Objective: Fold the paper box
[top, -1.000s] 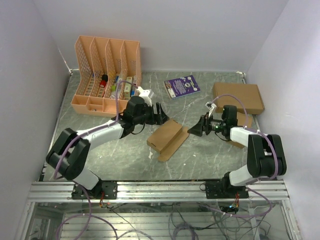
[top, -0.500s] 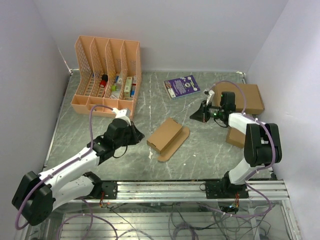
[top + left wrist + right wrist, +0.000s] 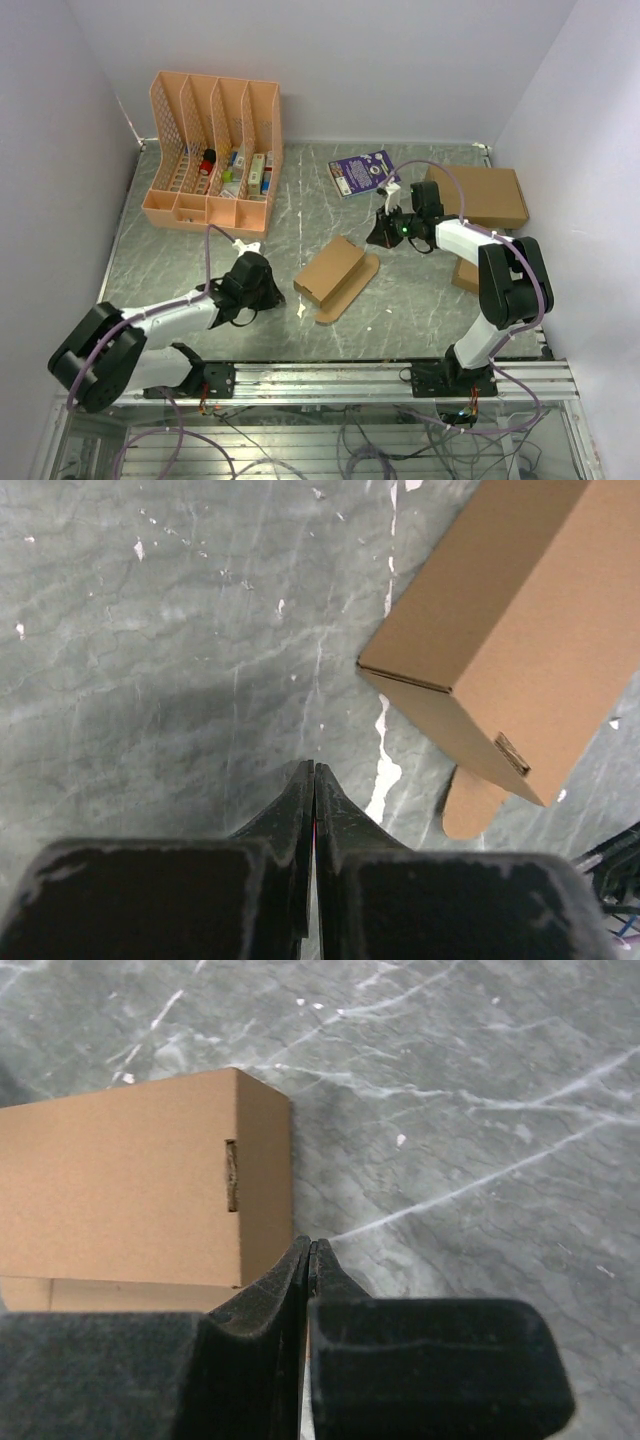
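Top external: paper box [image 3: 335, 272] between left claw [image 3: 272, 293], right claw [image 3: 376, 236].

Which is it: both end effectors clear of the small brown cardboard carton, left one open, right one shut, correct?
No: the left end effector is shut too, jaws pressed together in the left wrist view. Rest holds: right end effector shut, both clear of the small brown cardboard carton.

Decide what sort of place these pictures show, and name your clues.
Probably a robotics lab test cell: a grey marbled tabletop boxed in by plain lilac walls, two white-and-black robot arms bolted to an aluminium rail, and staged props such as a peach plastic file organiser and a brown cardboard carton.
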`<state>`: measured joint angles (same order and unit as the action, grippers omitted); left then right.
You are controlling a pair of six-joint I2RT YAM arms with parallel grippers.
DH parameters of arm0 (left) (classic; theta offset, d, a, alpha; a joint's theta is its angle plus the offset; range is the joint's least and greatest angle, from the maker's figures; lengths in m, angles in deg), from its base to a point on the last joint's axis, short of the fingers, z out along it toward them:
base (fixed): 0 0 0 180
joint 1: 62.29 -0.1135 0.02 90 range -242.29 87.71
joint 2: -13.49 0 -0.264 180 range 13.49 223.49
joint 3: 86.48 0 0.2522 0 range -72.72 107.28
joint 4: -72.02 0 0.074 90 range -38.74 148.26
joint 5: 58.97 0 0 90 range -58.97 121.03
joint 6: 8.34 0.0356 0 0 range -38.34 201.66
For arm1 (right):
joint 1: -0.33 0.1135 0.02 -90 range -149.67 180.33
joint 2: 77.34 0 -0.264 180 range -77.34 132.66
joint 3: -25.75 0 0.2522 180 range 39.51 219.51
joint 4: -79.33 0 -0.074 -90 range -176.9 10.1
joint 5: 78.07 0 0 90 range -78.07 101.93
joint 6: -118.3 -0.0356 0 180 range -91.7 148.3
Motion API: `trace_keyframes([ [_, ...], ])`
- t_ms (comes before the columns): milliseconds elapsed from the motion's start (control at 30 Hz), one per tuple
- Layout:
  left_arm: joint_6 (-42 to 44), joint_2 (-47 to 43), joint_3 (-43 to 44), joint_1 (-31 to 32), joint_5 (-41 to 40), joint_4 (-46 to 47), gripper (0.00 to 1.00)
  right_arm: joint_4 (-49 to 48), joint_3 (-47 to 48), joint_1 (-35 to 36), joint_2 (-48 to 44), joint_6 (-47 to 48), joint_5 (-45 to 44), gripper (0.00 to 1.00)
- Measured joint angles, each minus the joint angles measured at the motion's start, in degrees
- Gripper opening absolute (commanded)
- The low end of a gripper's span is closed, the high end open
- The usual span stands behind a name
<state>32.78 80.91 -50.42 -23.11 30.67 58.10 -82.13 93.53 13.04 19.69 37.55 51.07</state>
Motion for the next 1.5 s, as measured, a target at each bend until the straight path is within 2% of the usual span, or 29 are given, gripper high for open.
trace_keyframes([
  [300,2.8,10.6,6.0,0.0,0.2,4.1,0.07,3.4,-0.2,1.6,0.0,3.8,-2.2,0.0],
  [700,10.3,20.4,17.6,-1.0,-3.4,0.6,0.07,9.4,-3.4,2.5,-3.4,10.0,-2.4,0.0],
  [933,16.9,29.6,29.6,-5.2,-4.7,-3.1,0.07,16.0,-5.9,2.5,-8.9,17.1,-0.9,0.0],
  [1133,21.7,35.3,39.1,-8.5,-5.6,-6.4,0.07,23.2,-5.9,2.3,-9.5,25.0,0.0,0.01],
  [1200,22.7,34.8,40.0,-9.0,-6.6,-7.7,0.09,24.7,-5.9,1.6,-10.1,26.6,0.0,0.02],
  [1233,23.1,34.1,40.0,-9.1,-7.1,-8.4,0.13,25.5,-5.9,0.8,-11.0,27.7,0.1,0.03],
  [1333,23.9,29.3,38.9,-9.2,-7.8,-10.6,0.22,27.6,-5.9,-2.1,-15.6,32.3,1.4,0.17],
  [1400,23.8,22.3,35.1,-9.2,-7.4,-9.9,0.26,30.0,-5.9,-3.0,-18.7,38.6,4.6,0.33],
  [1433,23.5,17.3,31.7,-9.2,-6.7,-8.9,0.26,31.8,-5.9,-2.8,-20.0,42.7,6.8,0.37],
  [1500,22.6,8.7,25.7,-9.2,-4.9,-6.7,0.29,35.6,-5.9,-1.2,-21.6,52.2,11.2,0.35],
])
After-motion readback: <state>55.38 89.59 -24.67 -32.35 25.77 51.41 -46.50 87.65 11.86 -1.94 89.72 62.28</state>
